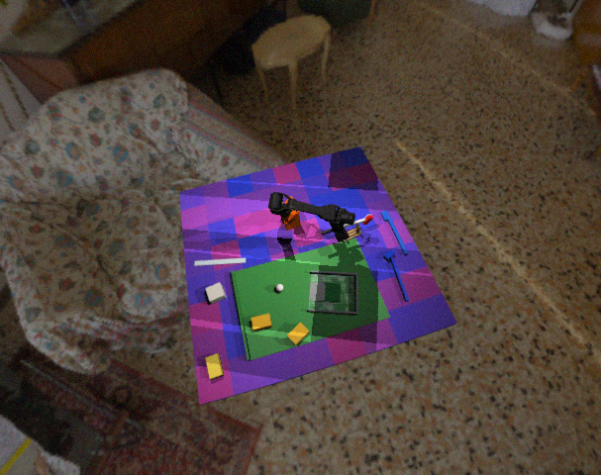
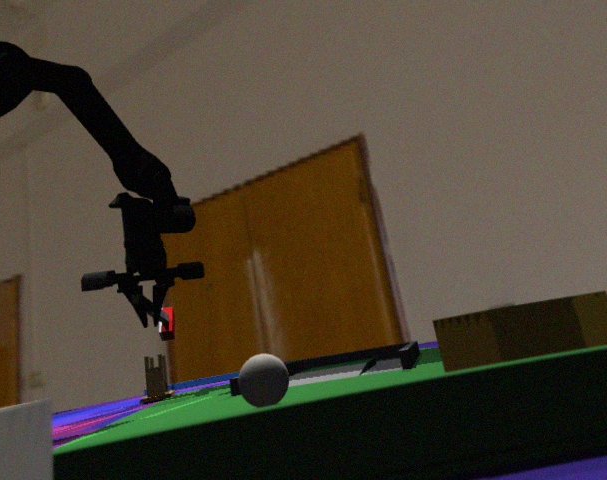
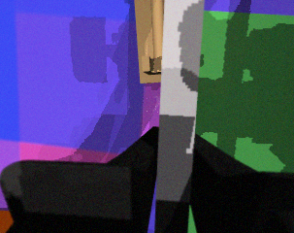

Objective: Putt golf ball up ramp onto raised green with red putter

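My gripper [image 2: 149, 324] [image 3: 169, 134] is shut on the red putter's pale grey shaft [image 3: 179, 102]. The putter's red head [image 1: 367, 219] [image 2: 168, 324] sticks out beyond the fingers, and the putter is held above its wooden stand [image 1: 352, 233] [image 2: 156, 379] [image 3: 145, 44]. The white golf ball [image 1: 279, 288] [image 2: 263, 380] rests on the green board [image 1: 259, 296], well away from the gripper. A dark-railed enclosure [image 1: 356, 294] [image 2: 344, 353] on the board surrounds a grey strip and a dark green square.
Two blue putters [image 1: 396, 234] [image 1: 399, 278] lie at the right. Yellow blocks [image 1: 260, 322] [image 1: 297, 333] sit on the board; another [image 1: 214, 365] lies at the lower left. A white block [image 1: 215, 293] and a white bar [image 1: 219, 261] lie left of the board.
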You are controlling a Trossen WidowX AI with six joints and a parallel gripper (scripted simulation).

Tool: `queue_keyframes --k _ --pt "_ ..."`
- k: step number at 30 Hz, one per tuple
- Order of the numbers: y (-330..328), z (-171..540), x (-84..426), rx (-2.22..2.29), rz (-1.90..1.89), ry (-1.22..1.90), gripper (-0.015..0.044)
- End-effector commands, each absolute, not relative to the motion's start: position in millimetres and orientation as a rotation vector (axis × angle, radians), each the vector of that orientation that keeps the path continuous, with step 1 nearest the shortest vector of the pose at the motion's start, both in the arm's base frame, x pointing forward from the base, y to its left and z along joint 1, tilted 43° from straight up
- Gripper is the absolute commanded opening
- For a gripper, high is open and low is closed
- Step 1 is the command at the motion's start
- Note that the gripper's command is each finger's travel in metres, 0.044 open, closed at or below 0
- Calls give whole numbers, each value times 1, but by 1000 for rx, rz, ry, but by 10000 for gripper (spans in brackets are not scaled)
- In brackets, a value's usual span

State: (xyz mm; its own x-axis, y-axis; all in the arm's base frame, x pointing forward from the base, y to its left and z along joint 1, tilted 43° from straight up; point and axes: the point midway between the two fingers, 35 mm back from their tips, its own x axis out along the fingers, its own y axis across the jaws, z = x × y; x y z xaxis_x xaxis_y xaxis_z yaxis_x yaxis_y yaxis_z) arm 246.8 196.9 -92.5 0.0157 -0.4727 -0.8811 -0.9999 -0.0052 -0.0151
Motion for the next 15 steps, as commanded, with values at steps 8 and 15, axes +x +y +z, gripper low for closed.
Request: queue_keyframes --k 8,15 --pt "156 -32 282 -1326 575 1565 0" --pt "121 4 294 -1160 345 1571 0"
